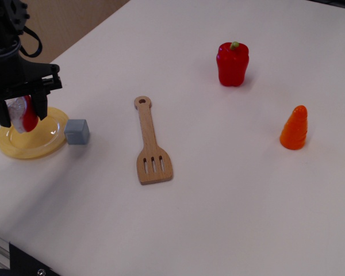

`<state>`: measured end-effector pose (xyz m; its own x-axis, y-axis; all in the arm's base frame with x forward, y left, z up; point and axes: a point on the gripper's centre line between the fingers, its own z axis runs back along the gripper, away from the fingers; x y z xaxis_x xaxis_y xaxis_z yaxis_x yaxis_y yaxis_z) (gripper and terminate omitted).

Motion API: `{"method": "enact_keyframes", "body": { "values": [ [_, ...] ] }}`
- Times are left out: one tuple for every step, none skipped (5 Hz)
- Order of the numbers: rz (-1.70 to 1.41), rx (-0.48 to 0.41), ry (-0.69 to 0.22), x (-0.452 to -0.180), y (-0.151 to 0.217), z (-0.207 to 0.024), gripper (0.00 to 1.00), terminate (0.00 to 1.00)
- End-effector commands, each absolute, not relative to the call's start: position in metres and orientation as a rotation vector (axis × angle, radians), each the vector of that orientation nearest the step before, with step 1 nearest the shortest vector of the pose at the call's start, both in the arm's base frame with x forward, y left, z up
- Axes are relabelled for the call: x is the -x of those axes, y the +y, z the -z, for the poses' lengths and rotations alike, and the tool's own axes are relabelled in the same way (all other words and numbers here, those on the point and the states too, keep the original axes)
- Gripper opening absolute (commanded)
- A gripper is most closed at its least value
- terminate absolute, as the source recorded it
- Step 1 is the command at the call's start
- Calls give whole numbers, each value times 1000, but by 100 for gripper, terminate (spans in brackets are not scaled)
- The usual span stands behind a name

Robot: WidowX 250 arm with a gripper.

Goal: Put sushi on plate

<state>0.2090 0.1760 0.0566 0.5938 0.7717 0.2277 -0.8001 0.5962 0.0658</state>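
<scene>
The wide white bench (218, 218) carries every object, and the black two-fingered claw (21, 115) hangs over its far-left part, pinching the small toy sushi (23, 113), an oval white rice base with a glossy red topping, between its fingers. Directly beneath the claw lies the small round yellow plastic plate (37, 144) with a raised rim; the sushi appears to be held above the plate's inner area, though whether it touches the surface cannot be told from this view. To the right of the claw, well apart, lies the long wooden slotted spatula (150, 145), handle pointing away from the camera. Farther right and beyond it stands the glossy red bell pepper (232, 63) with a green stem, and farthest from the claw stands the orange ridged toy carrot (294, 127), upright. Just right of the claw, beside the plate's rim, sits the small grey cube (77, 131). The step in hand appears to be the placement: it is best done by lowering the claw straight down until the sushi rests near the plate's centre, then spreading the fingers and rising vertically, so that the piece neither rolls over the rim nor nudges the grey cube.
</scene>
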Motion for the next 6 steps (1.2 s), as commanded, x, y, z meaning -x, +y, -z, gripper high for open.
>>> {"method": "enact_keyframes", "body": {
  "values": [
    [-938, -167, -201, -207, 192, -59, 0, 0],
    [-918, -151, -200, -211, 186, -59, 100, 0],
    [-886, -167, -213, -215, 179, -65, 100, 0],
    [-861, -165, -229, -219, 170, -71, 100, 0],
    [-807, -176, -258, -223, 152, -83, 100, 0],
    [-738, -164, -290, -228, 129, -96, 100, 0]
  ]
}}
